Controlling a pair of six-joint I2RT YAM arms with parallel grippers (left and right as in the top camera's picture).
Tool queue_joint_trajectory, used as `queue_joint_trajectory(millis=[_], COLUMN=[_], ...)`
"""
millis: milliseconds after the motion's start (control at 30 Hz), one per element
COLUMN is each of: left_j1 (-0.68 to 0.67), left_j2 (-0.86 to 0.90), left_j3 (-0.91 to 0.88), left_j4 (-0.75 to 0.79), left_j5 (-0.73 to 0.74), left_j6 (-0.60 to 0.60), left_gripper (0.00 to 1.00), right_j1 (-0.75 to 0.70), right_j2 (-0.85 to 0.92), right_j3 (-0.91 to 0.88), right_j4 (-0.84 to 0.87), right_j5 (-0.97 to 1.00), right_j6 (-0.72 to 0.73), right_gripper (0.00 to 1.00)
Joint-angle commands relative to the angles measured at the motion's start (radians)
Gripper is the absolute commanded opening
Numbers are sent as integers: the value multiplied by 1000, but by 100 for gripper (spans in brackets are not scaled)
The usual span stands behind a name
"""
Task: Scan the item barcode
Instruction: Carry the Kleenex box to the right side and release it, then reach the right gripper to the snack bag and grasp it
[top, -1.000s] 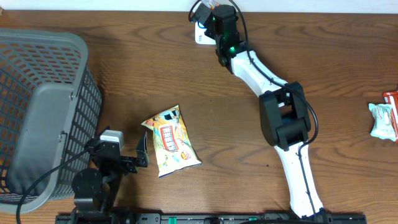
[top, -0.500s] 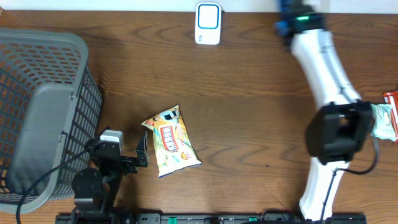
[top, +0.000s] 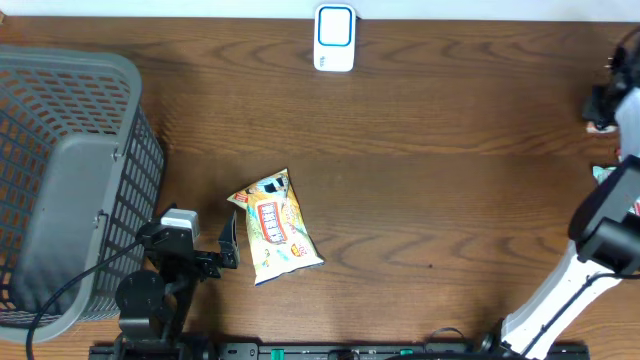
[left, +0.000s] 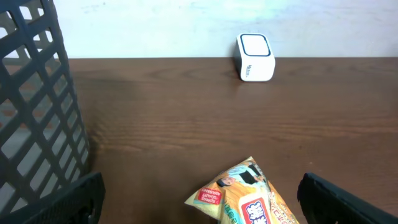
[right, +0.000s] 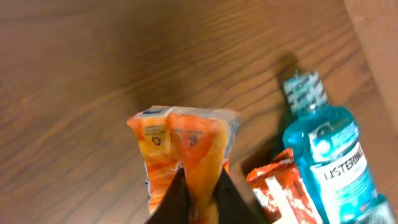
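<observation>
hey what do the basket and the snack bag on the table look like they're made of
Basket: matte grey plastic, judging by its moulded lattice walls. Snack bag: probably thin, slightly glossy plastic film, given its printed face and crimped sealed edges.

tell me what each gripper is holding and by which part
The right gripper pinches an orange packet by one end; the left gripper is open, holding nothing.
</observation>
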Motion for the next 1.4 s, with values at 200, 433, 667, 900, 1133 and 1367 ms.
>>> queue_joint_trajectory(millis=[200,433,667,900,1133,1367], left_j1=[3,3,3,3,3,3], left_j2=[-2,-2,-2,-2,-2,-2], left_j3=[-2,-2,-2,-2,-2,-2], left_j4=[0,0,0,0,0,0], left_j5=[-6,-6,-6,-6,-6,-6], left_j6=[14,14,14,14,14,14], left_gripper=[99,99,99,99,99,99], right_j1=[-63,44,332,716,1046,1240], right_j2=[-43,-257,-251,-202,-155,-142], right_j3=[10,13,9,6,3,-60], right_j4=[23,-49,-273,-308,-389,-379], right_j5=[-369,-978,-1085,-953,-790,-603], right_j6=[122,367,402,336,338,427], right_gripper=[99,99,99,99,99,99])
